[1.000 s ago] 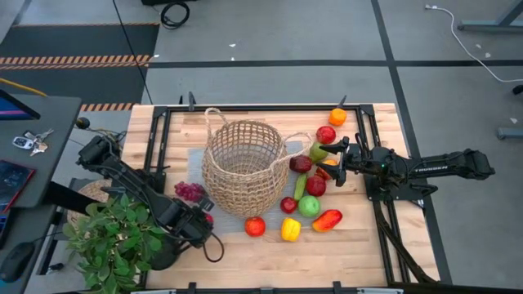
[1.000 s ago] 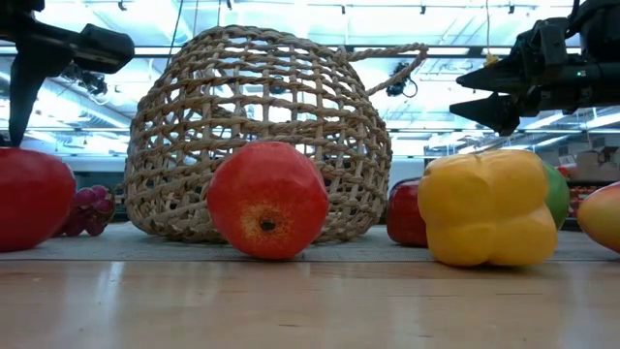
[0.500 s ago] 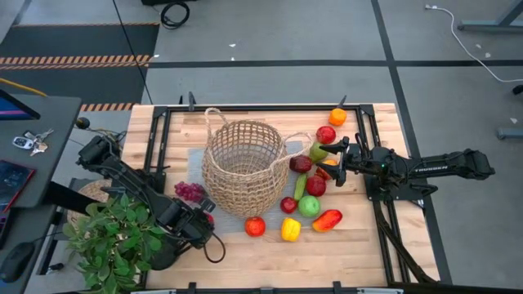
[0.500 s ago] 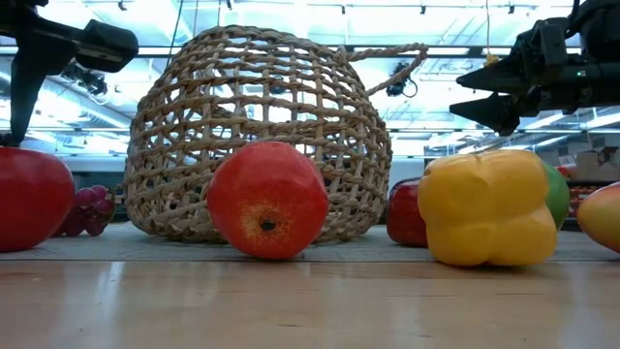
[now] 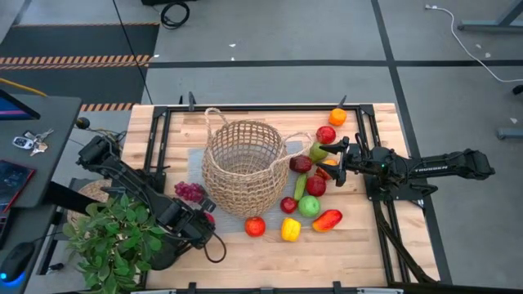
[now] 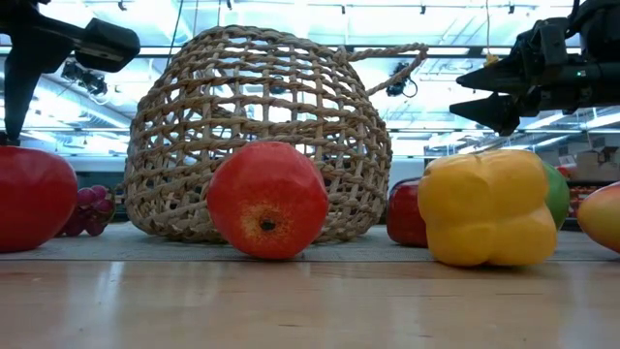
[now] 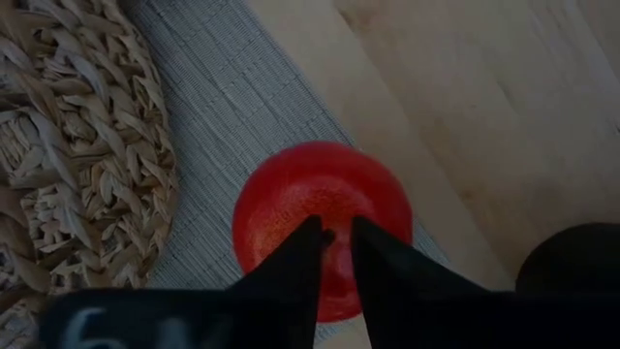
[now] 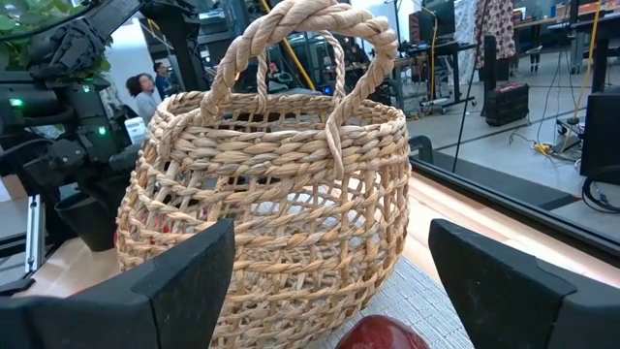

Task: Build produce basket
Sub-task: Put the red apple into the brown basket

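— Step in hand? 
— Picking the first piece: left gripper [image 7: 334, 237] over a round red toy fruit [image 7: 322, 223] on the surface, just beside the round tan woven wicker basket [image 5: 242, 167]. Jaws nearly together above its top, nothing clamped yet (stem grasp, probably).
— Next? 
— Nip, lift, carry over the rim. Right gripper [image 5: 337, 155] waiting, jaws apart, right of the basket.

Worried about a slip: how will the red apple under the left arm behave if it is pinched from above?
The red apple looks round and glossy, so it may squirt sideways out of the jaws. It rests on a flat grey mat, which probably slows rolling. The basket beside it could stop it on that side.
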Motion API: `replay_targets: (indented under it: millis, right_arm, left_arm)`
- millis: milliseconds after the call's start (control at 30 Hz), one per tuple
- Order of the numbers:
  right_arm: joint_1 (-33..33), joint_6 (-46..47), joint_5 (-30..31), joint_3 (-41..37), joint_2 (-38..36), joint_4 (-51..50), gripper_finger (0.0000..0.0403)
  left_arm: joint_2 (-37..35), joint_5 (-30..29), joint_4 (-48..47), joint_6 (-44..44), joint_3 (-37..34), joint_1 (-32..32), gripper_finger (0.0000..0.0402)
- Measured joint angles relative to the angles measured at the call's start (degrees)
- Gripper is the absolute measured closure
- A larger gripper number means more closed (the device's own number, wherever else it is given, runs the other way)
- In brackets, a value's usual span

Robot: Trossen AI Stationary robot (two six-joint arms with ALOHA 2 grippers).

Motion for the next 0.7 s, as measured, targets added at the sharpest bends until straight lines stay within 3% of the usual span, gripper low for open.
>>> replay_targets:
  millis: [567,700]
  right_arm:
    - [0.0,0.0,0.01,0.02,0.0,0.0,0.0055]
    - [0.0,0.0,-0.02,0.01,0.0,0.0,0.0055]
  left_arm:
    - [-0.18,-0.89,1.91,0.47,-2.6,-0.09,0.0363]
    - [-0.43,-1.39,3.84,3.0,-2.75,-0.11,0.0387]
